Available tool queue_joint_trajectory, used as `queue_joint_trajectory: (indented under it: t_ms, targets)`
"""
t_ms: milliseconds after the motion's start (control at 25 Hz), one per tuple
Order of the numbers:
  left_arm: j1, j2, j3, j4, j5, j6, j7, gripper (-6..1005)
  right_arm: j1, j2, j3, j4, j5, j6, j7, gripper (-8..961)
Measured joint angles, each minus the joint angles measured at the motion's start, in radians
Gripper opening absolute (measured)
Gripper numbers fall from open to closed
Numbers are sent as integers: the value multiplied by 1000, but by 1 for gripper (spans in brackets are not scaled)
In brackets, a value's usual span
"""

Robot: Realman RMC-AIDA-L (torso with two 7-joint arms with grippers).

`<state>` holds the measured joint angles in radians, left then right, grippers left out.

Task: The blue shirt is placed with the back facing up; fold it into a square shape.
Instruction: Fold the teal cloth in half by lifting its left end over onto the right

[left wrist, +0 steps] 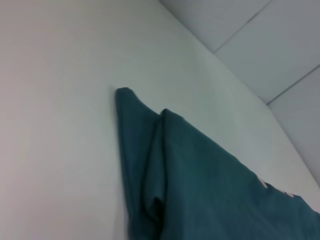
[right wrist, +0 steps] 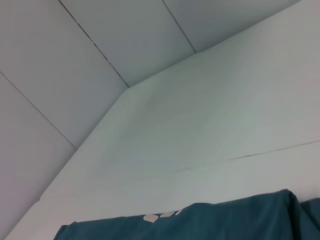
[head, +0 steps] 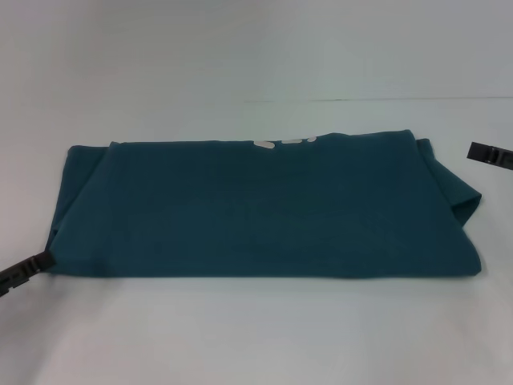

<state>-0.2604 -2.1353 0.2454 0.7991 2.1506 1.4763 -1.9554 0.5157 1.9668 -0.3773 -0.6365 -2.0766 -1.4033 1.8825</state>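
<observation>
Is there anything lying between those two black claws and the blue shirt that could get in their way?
Nothing visible does. The left gripper sits right at the blue shirt's near left corner, and the right gripper hangs just off its far right edge. Only bare white table shows around the shirt.

Left gripper (head: pixel 24 271) cut off by head view's left edge, right gripper (head: pixel 490 154) by right edge; only dark tips show, fingers' state unreadable. White print (head: pixel 284 142) on blue shirt (head: pixel 256 212) mostly tucked under fold, illegible. Wrist views crop shirt at frame edges.
</observation>
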Motion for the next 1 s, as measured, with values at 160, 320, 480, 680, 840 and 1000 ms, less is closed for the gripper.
queue_joint_trajectory:
  t_ms: [160, 320, 480, 680, 840, 1000]
  targets:
    - [0, 0, 2, 0, 2, -13, -9, 896, 7, 6, -7, 0, 0, 19, -3, 916]
    - [-9, 0, 7, -9, 32, -32, -27, 896, 8, 8, -3, 0, 0, 21, -4, 916]
    - [-22, 4, 8, -33, 49, -40, -29, 896, 5, 9, 0, 0, 0, 22, -4, 915]
    - [-36, 8, 12, -47, 53, -52, -30, 896, 4, 9, 0, 0, 5, 23, -5, 915]
    - [-38, 8, 32, -49, 57, -76, -43, 896, 4, 8, 0, -1, 6, 23, -4, 915]
    - [-45, 9, 36, -49, 68, -83, -47, 897, 4, 8, 0, -1, 7, 23, -4, 915]
